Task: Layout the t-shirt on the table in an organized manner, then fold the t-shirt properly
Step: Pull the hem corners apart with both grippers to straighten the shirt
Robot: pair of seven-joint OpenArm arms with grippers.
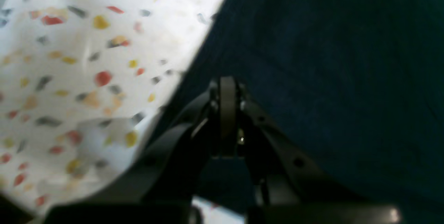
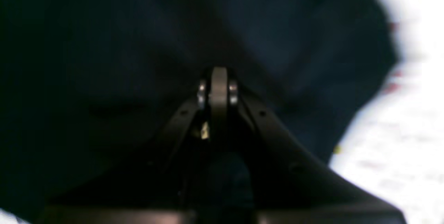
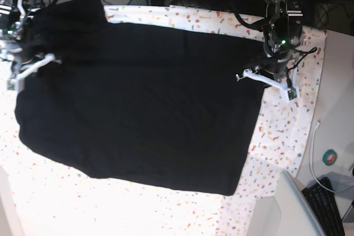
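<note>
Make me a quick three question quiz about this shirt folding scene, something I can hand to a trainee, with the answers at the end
1. True or false: the t-shirt lies spread over the table.
2. Multiple choice: the left gripper is A) wide open above bare table, B) shut at the shirt's edge, C) out of every view.
3. Fill in: in the right wrist view, the right gripper sits over ____ fabric.

Key: 1 true. 2 B. 3 black.
</note>
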